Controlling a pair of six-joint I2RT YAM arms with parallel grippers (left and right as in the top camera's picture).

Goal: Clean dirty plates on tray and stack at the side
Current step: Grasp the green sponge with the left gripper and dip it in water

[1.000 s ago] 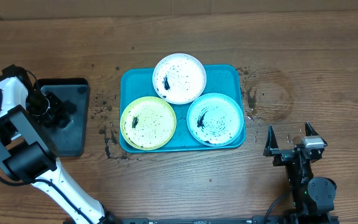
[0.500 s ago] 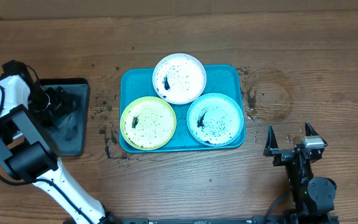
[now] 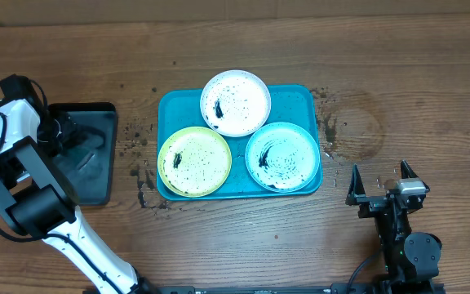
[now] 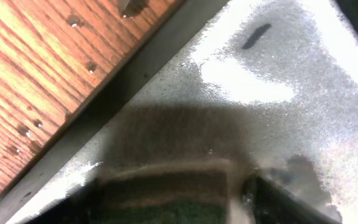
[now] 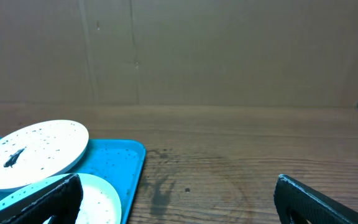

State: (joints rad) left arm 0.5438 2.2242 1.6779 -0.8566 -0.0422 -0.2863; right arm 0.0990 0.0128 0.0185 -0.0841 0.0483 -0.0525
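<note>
Soft, even light falls from above, leaving the table (image 3: 243,245) almost shadowless. Up close the black tray (image 4: 328,124) blurs under white glare; the left gripper looks dark and unfocused.

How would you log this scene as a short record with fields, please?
tray: turquoise tray, mid-table
plates: white plate, yellow-green plate, aqua plate, all on it, all black-speckled
stacked aside: none
left pincer: low over black tray; open or shut unclear
right pincer: open, empty, right of the plates
spill: black specks beside the tray's short ends
</note>
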